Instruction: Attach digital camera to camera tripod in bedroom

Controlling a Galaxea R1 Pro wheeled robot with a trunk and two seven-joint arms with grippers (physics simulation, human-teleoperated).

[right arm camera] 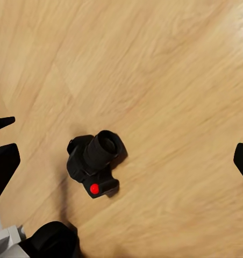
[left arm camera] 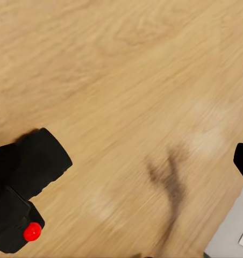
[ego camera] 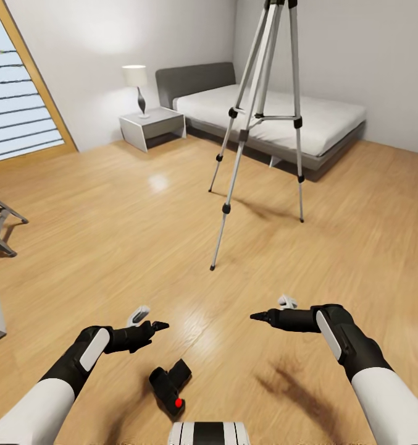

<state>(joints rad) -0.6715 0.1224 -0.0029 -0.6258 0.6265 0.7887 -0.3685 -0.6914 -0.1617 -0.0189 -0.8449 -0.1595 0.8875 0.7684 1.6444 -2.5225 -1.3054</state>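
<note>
Below, the small black chunky digital camera (ego camera: 170, 386) with its red round button lay on the light wood floor (ego camera: 141, 247) between both arms. The left gripper (ego camera: 148, 322) and right gripper (ego camera: 271, 310) hovered released, grasping nothing. The tall silver-legged camera tripod (ego camera: 258, 117) stood well apart, near the grey bed (ego camera: 283, 114).

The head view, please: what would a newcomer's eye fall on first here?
Probably the tall camera tripod, standing on the wood floor in front of the grey bed. Next, the black digital camera with its red button, lying on the floor near the robot's base, between both arms.
</note>
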